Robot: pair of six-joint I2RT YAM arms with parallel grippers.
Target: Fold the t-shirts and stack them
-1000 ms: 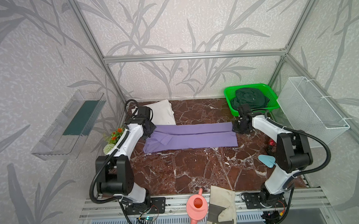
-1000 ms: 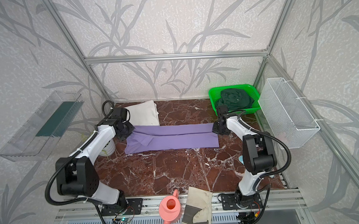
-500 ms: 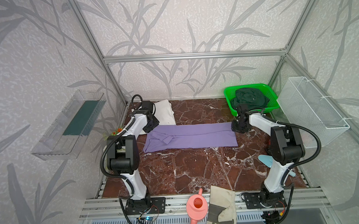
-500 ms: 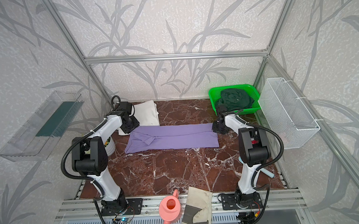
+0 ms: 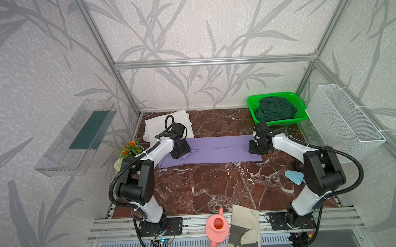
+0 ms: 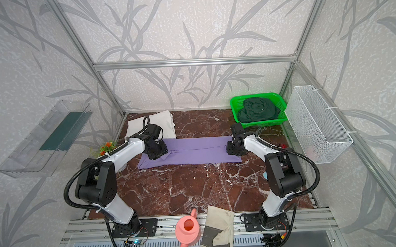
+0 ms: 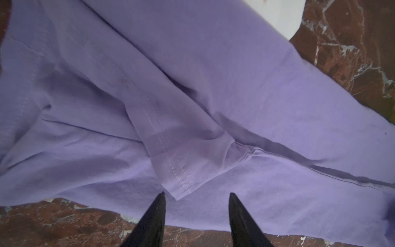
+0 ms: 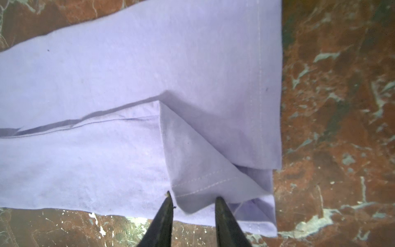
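Lavender t-shirt (image 5: 216,150) work looks roughly half done. The left gripper (image 7: 196,193) hangs low over the shirt's sleeve end, the end farthest from the green basket (image 5: 282,122). Its jaws are apart with nothing between them, and a stitched sleeve hem lies flat just beyond its tips. The right gripper (image 8: 193,195) hangs over the hem end, the end nearest the basket. Its jaws are also apart, and a turned-over corner of cloth lies loose beside the tips, not pinched.

Outward from both claws, the shirt lies flat on the marble table (image 5: 218,187) as one long narrow strip. Its long sides are already folded inward, and its near end sits just in front of the basket. The crosswise folds appear not yet made, and the loose corner may want smoothing first.

A white t-shirt (image 5: 160,123) lies as a neat rectangle well apart from the basket, along the same back edge. It seems folded and ready to take the lavender one on top.

A dark green t-shirt (image 5: 274,109) sits crumpled inside the basket, apparently unstarted. Judged so, one shirt is done, one is midway, and one remains, plus the stacking.
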